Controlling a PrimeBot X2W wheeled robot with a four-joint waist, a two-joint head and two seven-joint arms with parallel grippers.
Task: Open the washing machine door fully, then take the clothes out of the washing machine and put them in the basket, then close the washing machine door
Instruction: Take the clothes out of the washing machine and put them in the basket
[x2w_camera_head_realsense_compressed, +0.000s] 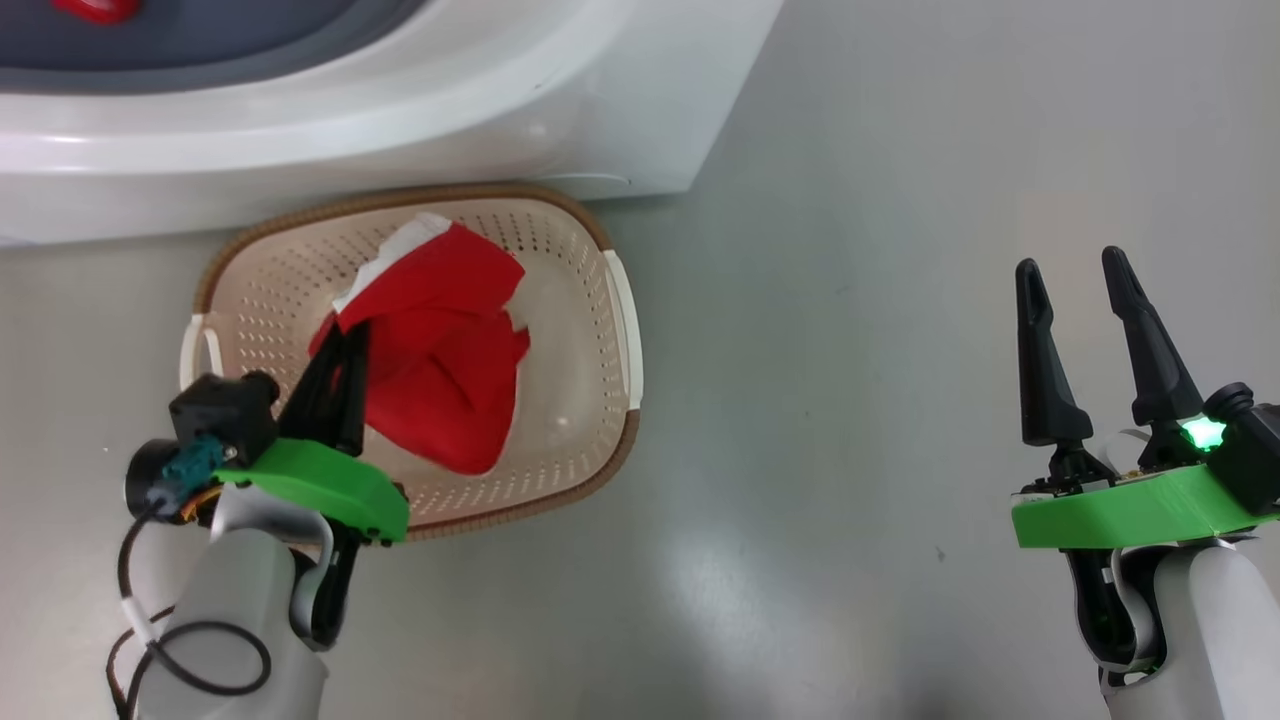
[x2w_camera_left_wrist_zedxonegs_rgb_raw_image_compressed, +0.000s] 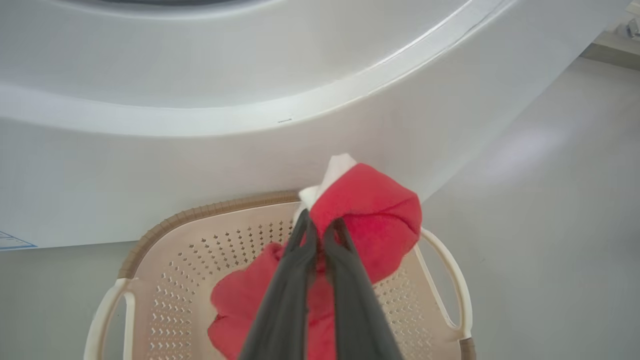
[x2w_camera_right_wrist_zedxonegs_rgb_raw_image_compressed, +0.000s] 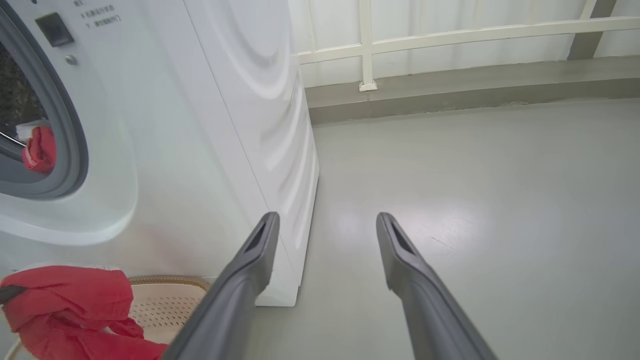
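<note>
Unloading was the step in hand: the left gripper (x2w_camera_left_wrist_zedxonegs_rgb_raw_image_compressed: 321, 227), its fingers pinched on a red garment (x2w_camera_head_realsense_compressed: 450, 350), held it over the basket (x2w_camera_head_realsense_compressed: 590, 340), which stood on the floor (x2w_camera_head_realsense_compressed: 850, 400) against the front of the washing machine (x2w_camera_head_realsense_compressed: 400, 110). The right gripper (x2w_camera_head_realsense_compressed: 1070, 260) hung spread and empty, well apart. A second red garment (x2w_camera_right_wrist_zedxonegs_rgb_raw_image_compressed: 40, 150) lay inside the machine's mouth. The next move likely called for parting the left fingers to drop the cloth, then reaching in for the 2nd piece.

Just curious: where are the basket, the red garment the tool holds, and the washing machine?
basket (x2w_camera_head_realsense_compressed: 625, 320): head view, white side handle
red garment (x2w_camera_head_realsense_compressed: 450, 390): head view, middle of the cloth
washing machine (x2w_camera_right_wrist_zedxonegs_rgb_raw_image_compressed: 260, 75): right wrist view, white side panel
</note>
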